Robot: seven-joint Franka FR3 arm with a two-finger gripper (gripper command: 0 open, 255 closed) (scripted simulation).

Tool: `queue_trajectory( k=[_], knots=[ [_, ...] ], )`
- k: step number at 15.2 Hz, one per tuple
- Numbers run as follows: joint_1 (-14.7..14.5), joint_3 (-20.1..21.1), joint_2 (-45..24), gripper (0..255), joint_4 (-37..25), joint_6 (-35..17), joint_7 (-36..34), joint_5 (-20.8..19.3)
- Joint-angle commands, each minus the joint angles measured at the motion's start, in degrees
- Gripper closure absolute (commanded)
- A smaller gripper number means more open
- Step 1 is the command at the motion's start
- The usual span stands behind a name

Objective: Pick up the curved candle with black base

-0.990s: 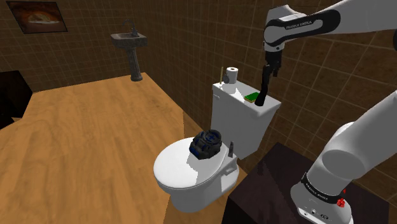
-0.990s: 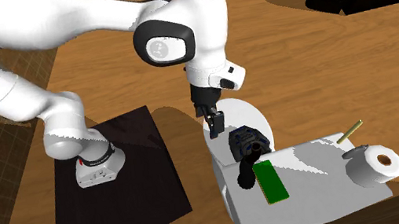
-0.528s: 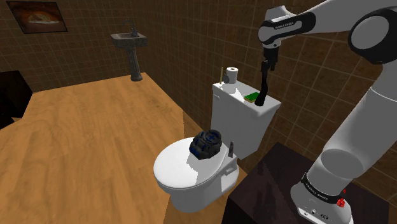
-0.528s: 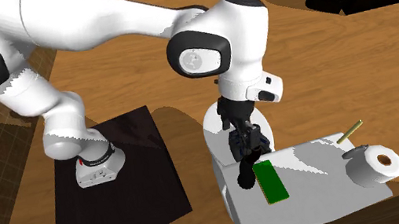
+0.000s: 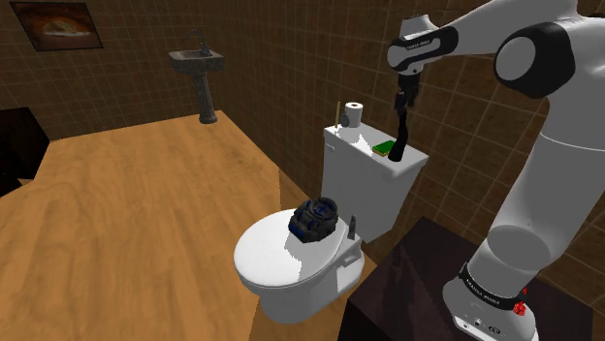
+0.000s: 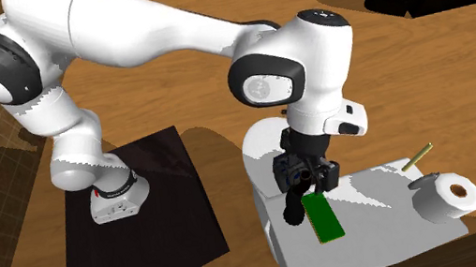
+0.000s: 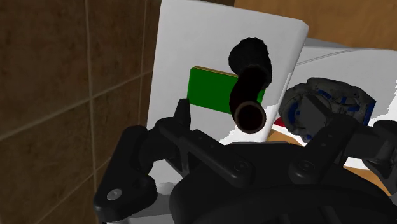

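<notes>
Since the all-black claw [image 5: 401,101] hangs with fingers spread apart over the tall curved black candle with black base [image 5: 398,138], standing at the lid edge of the white toilet tank [image 5: 361,184], an off-centre closing may tip it off the tank.

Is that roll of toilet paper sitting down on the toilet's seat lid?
No, the toilet paper roll stands up on the tank lid, while the seat lid below carries a dark bundle.
</notes>
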State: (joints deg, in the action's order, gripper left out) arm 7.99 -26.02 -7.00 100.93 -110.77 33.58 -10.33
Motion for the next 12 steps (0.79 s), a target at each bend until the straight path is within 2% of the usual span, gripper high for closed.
queue_trajectory(
  k=[1,5,6,12],
  knots=[
    [0.1,0.0,-0.5,0,0.9,-1.4,-0.1,0.2],
    [0.1,0.0,-0.9,0,2.4,-3.3,-0.4,0.2],
    [0.2,0.0,-1.0,255,2.3,-3.3,-0.3,0.2],
    [0.2,0.0,-1.0,255,2.3,-3.3,-0.3,0.3]
  ],
)
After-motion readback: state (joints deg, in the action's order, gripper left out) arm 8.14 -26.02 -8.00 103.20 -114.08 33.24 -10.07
